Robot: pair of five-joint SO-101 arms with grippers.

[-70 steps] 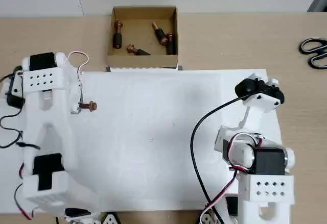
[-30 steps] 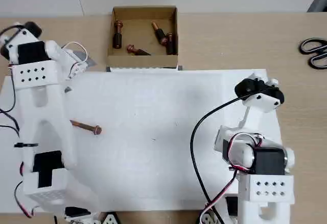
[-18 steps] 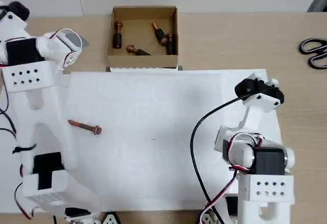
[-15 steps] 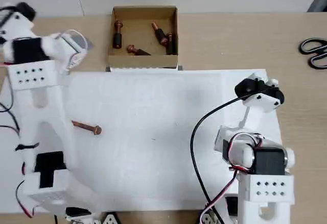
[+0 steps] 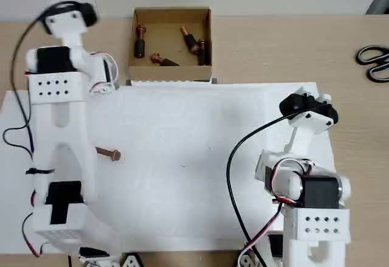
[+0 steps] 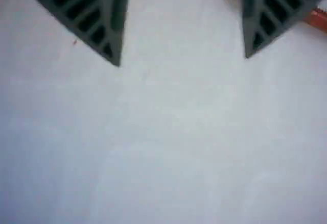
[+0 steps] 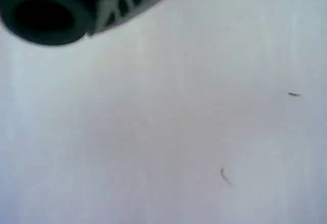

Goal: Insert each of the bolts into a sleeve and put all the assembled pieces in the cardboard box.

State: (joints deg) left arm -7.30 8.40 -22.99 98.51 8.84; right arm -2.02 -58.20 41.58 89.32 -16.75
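We count four copper-coloured bolts in dark sleeves (image 5: 140, 41) lying inside the open brown cardboard box (image 5: 172, 72) at the far side of the light wooden worktop (image 5: 273, 48). One loose copper-coloured metal bolt (image 5: 110, 154) lies on the white sheet (image 5: 182, 157), well apart from the box. Part of its shank is hidden under the left arm (image 5: 58, 127), and in the left wrist view a jaw covers its middle. One pair of black-handled scissors (image 5: 374, 61) is cut off by the edge. The left gripper (image 6: 181, 58) holds its jaws apart over bare sheet, gripping nothing. How the right gripper (image 5: 310, 114) stands we cannot tell. Since half a second ago the left arm has swung towards the box and covers more of the bolt, which lies where it did. The right arm (image 5: 310, 200) has not moved.
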